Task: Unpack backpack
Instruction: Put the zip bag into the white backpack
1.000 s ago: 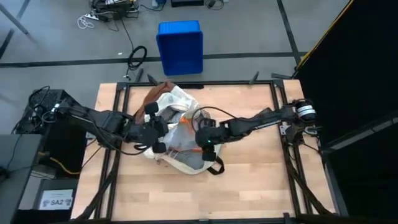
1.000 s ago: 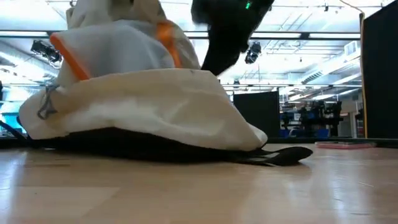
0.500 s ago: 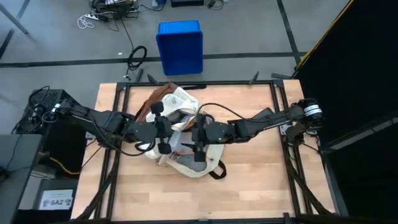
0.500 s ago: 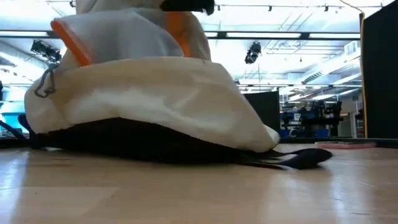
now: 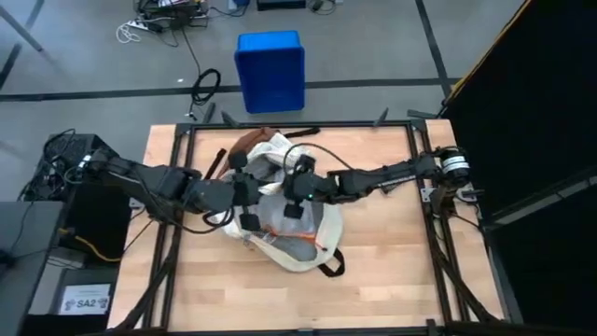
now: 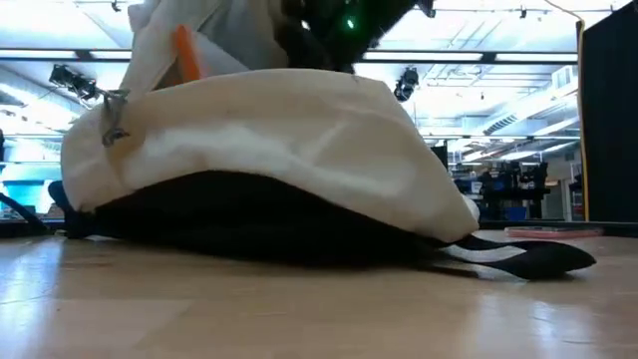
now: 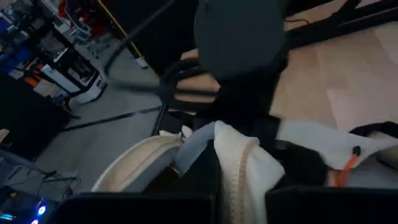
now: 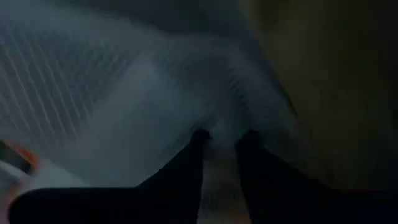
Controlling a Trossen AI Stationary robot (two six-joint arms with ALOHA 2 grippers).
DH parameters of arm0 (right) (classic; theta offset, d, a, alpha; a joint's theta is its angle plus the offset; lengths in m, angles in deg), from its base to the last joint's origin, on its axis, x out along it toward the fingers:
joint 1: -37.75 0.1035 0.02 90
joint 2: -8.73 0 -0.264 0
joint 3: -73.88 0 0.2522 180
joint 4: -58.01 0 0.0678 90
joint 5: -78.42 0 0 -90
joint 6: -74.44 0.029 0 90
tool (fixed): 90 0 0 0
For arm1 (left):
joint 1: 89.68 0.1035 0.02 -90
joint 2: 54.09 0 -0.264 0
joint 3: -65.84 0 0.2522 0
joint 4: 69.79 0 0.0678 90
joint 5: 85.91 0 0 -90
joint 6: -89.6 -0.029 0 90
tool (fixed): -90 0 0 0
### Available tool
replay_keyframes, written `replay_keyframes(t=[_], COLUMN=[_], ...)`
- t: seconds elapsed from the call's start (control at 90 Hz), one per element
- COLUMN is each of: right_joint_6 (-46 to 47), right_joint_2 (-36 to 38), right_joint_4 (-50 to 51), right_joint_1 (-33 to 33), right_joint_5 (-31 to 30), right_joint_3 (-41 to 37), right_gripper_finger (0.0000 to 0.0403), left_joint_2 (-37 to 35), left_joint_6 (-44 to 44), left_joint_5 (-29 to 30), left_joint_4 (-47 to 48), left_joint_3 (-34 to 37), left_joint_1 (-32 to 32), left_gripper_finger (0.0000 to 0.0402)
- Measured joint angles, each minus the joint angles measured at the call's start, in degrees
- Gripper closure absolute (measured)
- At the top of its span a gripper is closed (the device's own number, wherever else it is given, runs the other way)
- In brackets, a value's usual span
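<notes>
The cream-white backpack (image 5: 289,229) lies on the wooden table's middle, its brown base (image 5: 250,140) toward the far edge; the low view shows its dark underside on the wood (image 6: 279,150). A clear pouch with an orange edge (image 6: 184,50) sticks up from its opening. My left gripper (image 5: 259,194) is shut on the backpack's opening edge from the left. My right gripper (image 5: 285,194) reaches into the opening from the right; in its wrist view it (image 8: 224,138) is shut on the pouch's ribbed clear sheet (image 8: 124,81). My left gripper pinches the backpack's cream opening edge (image 7: 235,163), beside the zipper, between its two fingers; the cloth stands up bunched out of the gap. It comes level from the table's left. My right gripper pinches a pale piece of the clear pouch (image 8: 222,155) between its fingertips (image 8: 198,142). Its fingers are inside the backpack.
A dark strap (image 6: 528,261) trails from the backpack toward the table's right and near side (image 5: 328,269). Black frame rails (image 5: 177,187) run along the table's left and right edges. A blue bin (image 5: 270,70) stands on the floor beyond the far edge.
My right gripper has gone from the backpack's near side toward the far edge and into the opening. The backpack has slid a little toward the table's right and near edge. In the low view less of the orange-edged pouch shows above the backpack than before.
</notes>
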Motion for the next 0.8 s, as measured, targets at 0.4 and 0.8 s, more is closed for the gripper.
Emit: replay_keyframes(t=[0.4, 0.8], right_joint_6=[3.28, 0.24], right_joint_2=[-0.05, 1.88], right_joint_4=[4.76, -2.93], right_joint_1=[-1.36, 6.53], right_joint_5=[0.79, 6.89], right_joint_3=[-0.20, -0.20], right_gripper_finger=[0.0368, 0.0357], left_joint_2=[-1.35, -1.90], left_joint_6=[3.63, 4.41], left_joint_5=[-2.31, 2.05], left_joint_4=[3.99, 6.05], left_joint_3=[0.58, 2.10], left_joint_1=[-1.29, -1.12], left_gripper_finger=[0.0402, 0.0402])
